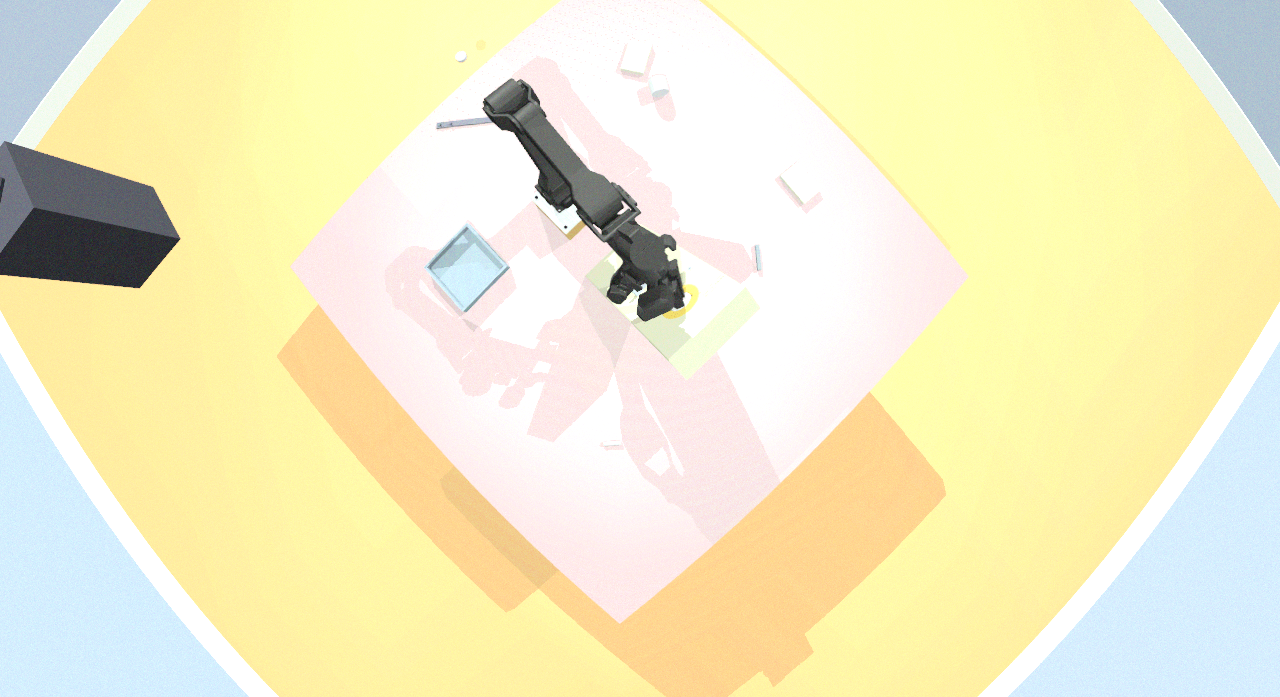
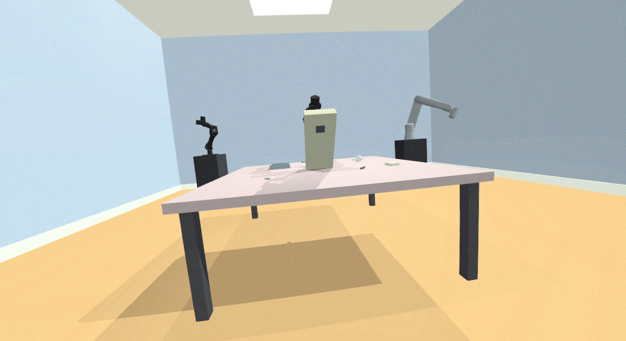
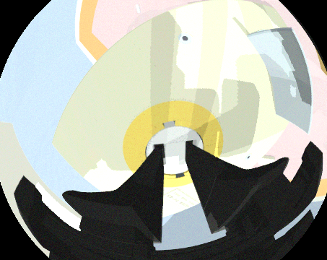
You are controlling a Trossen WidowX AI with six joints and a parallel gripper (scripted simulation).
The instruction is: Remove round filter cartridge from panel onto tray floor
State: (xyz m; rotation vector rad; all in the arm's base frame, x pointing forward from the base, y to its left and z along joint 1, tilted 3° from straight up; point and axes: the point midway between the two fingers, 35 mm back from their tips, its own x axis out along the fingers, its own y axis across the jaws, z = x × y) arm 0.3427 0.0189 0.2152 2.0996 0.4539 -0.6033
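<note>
The round white filter cartridge [image 3: 174, 149] sits in a yellow ring [image 3: 134, 141] on the face of the upright pale green service panel [image 1: 707, 330], which also shows from behind in the exterior view [image 2: 320, 139]. My gripper [image 3: 172, 148] points straight at the cartridge, with its two dark fingertips at the face. The fingers stand narrowly apart with a visible gap, and I cannot tell whether the tips are inside the slots. From above, the gripper [image 1: 657, 299] hides most of the ring. The light blue tray [image 1: 467, 268] lies on the table to the left of the panel, apart from the arm.
Small white blocks [image 1: 634, 59] [image 1: 798, 185], a short cylinder [image 1: 659, 86] and thin grey bars [image 1: 462, 122] [image 1: 757, 257] lie scattered on the pink table. A dark pedestal [image 1: 80, 218] stands off the table. Two other arms [image 2: 209, 135] [image 2: 426, 111] stand behind it.
</note>
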